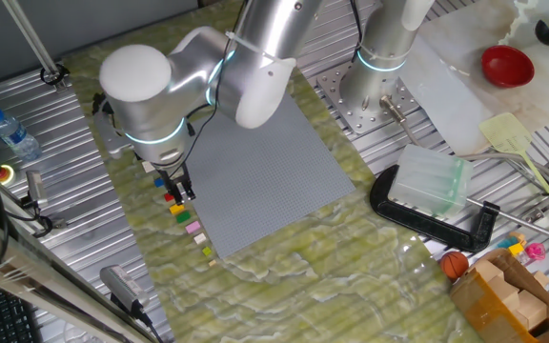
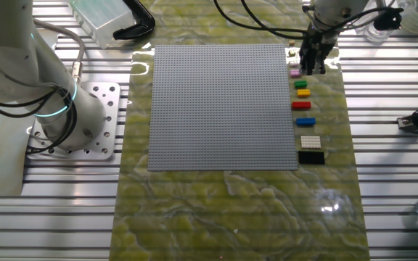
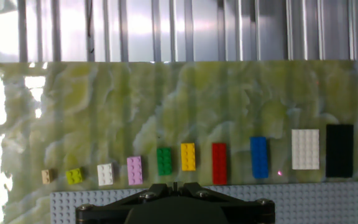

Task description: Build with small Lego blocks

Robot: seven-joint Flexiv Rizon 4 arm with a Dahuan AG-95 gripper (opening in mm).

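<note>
Green marbled mat (image 3: 166, 99), fingers (image 2: 315, 61) seemingly clenched, empty, above baseplate edge by green and yellow bricks.

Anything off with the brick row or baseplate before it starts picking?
Nothing stands out. The bricks lie in a tidy single row on the green mat beside the grey baseplate, each flat and apart from its neighbours. The baseplate is bare and lies flat. The pincer hovers near the row's middle.

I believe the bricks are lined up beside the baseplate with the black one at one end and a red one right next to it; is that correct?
Not quite: the black brick does end the row beside the baseplate, but its neighbour is the cream brick, not the red brick. The hand view shows it.
</note>
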